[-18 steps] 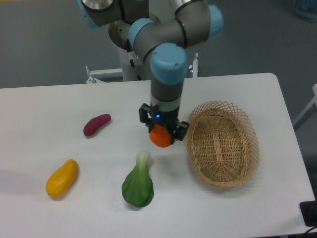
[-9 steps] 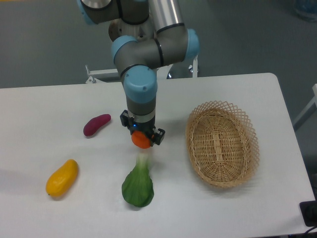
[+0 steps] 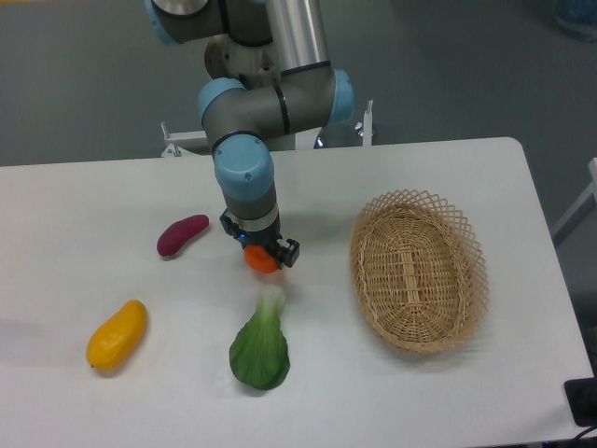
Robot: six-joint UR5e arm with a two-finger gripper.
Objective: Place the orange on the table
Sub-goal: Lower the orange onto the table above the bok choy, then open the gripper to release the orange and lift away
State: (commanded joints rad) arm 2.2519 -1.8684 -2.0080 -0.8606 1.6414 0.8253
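The small round orange (image 3: 262,261) is held in my gripper (image 3: 261,256), which is shut on it just above the white table (image 3: 112,196). Only the fruit's lower half shows below the black fingers. It hangs left of the basket and right above the white stem of the bok choy. Whether the orange touches the tabletop I cannot tell.
A green bok choy (image 3: 260,344) lies just below the gripper. A purple sweet potato (image 3: 182,234) sits to the left, and a yellow mango-like fruit (image 3: 117,334) at the front left. An oval wicker basket (image 3: 417,269) stands empty on the right.
The arm has carried the orange leftward, away from the basket's rim, and lower toward the tabletop. The other items have stayed in place.
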